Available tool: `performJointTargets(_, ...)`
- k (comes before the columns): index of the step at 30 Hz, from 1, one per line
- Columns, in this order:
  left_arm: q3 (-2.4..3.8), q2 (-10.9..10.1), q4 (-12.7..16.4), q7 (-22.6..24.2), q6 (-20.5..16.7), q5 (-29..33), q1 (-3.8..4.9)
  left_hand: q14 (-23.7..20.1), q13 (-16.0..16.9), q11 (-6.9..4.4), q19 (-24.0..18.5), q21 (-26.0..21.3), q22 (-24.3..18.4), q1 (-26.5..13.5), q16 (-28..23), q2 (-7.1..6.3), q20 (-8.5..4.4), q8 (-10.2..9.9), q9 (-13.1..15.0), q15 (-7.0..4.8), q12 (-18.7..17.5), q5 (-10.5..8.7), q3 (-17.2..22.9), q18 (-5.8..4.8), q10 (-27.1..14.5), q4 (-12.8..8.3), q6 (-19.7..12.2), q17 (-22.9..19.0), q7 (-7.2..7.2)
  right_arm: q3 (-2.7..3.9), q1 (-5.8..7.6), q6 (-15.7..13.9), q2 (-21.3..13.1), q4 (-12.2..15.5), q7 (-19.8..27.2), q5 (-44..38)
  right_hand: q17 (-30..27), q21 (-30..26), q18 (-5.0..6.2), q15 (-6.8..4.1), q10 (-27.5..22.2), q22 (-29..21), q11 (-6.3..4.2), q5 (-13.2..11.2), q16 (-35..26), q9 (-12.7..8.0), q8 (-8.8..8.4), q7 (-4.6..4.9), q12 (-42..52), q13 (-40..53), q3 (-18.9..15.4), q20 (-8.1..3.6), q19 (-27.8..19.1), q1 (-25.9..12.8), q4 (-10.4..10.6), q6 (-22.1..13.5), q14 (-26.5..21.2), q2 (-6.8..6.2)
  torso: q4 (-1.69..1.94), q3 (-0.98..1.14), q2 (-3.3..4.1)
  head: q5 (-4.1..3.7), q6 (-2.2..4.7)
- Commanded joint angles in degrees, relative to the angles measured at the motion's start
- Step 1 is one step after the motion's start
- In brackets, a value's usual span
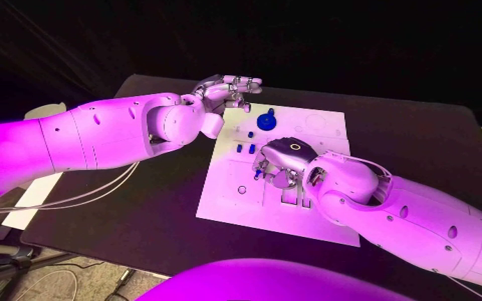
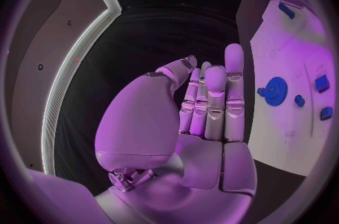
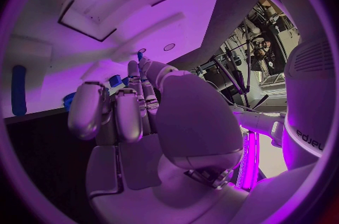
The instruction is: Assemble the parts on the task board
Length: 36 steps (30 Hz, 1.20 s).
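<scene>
White flat plastic task board (image 1: 226, 200) lies under right hand (image 1: 283, 161); stiff, needs no holding. Blue toothed gear (image 1: 266, 120), between both hands: light, rigid, take by rim. Left hand (image 1: 226, 95): released, empty. Right hand: grasp cannot be told.

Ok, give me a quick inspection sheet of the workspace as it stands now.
Surface: black table, task board in the middle.
Job's things: blue gear stands near the board's far edge; small blue parts lie nearer the middle.
Clutter: a white strip at the table's left edge.
Hands: left hand hangs at the board's far left corner, fingers straight, holding nothing. Right hand is over the board's middle, with a blue piece at its fingertips; grip unclear.
Cables: thin cables under the left arm.
Surroundings: mostly dark, some lab equipment seen.
</scene>
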Motion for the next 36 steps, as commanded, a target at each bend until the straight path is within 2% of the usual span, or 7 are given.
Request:
performJointTargets(1, 0.04, 0.15, 0.0, 0.25, 1.16, -0.37, 0.03, 0.27, 0.09, 0.02, 0.39, -0.39, -0.09, 0.14, 0.33, 0.26, 0.03, 0.04, -0.01, 0.05, 0.28, -0.19, -0.23, 1.07, -0.44, -0.19, -0.44, -0.08, 0.13, -0.15, -0.14, 1.72, 0.06, -0.11, 0.39, -0.07, 0.08, 0.12, 0.38, -0.05, -0.01, -0.01, 0.14, -0.13, 0.27, 0.1, 0.19, 0.04, -0.28, -0.02, 0.23, -0.09, 0.13, -0.59, -0.21, 0.33, 2.97, -0.17, -0.01, -0.01, -0.01, 0.04, -0.1)
performJointTargets(16, 0.04, 0.15, -0.15, 0.1, 1.27, -0.38, 0.03, 0.27, 0.09, 0.02, 0.39, -0.39, -0.09, 0.14, 0.33, 0.26, 0.03, 0.04, -0.01, 0.05, 0.28, -0.19, -0.23, 1.07, -0.44, -0.19, -0.44, -0.08, 0.13, -0.23, -0.14, 2.21, -0.1, 0.09, 0.31, -0.01, 0.03, 0.11, 0.38, -0.05, 0.05, -0.02, 0.12, -0.28, 0.25, 0.15, 0.22, 0.01, -0.27, 0.0, 0.09, -0.09, 0.12, -0.82, -0.25, 0.39, 2.95, -0.22, -0.01, 0.0, -0.04, 0.21, -0.34)
performJointTargets(27, 0.04, 0.18, -0.21, -0.02, 1.35, -0.38, 0.03, 0.24, 0.09, 0.03, 0.39, -0.42, -0.11, 0.18, 0.35, 0.29, 0.04, 0.06, -0.01, 0.06, 0.36, -0.18, -0.27, 1.07, -0.55, -0.25, -0.5, -0.13, 0.14, -0.28, -0.14, 2.82, -0.06, 0.18, 0.14, 0.0, 0.04, 0.1, 0.38, -0.06, 0.05, -0.02, 0.12, -0.44, 0.27, 0.18, 0.21, -0.02, -0.29, 0.0, -0.1, -0.08, 0.12, -1.13, -0.25, 0.41, 2.95, -0.27, -0.06, -0.03, -0.02, 0.12, -0.25)
performJointTargets(36, 0.04, 0.17, -0.14, -0.12, 1.37, -0.38, 0.04, 0.21, 0.09, 0.04, 0.4, -0.43, -0.11, 0.2, 0.32, 0.3, 0.04, 0.07, -0.01, 0.06, 0.4, -0.17, -0.28, 1.07, -0.58, -0.28, -0.53, -0.21, 0.15, -0.5, -0.13, 4.68, 0.46, -0.62, -1.47, -0.61, -0.06, 0.0, 0.41, -0.04, -0.1, -0.16, 0.16, -0.54, 0.21, 0.19, 0.11, -0.03, -0.38, -0.03, -0.42, -0.08, 0.06, -1.68, -0.16, 0.26, 2.91, -0.36, -0.02, -0.04, -0.02, -0.03, -0.25)
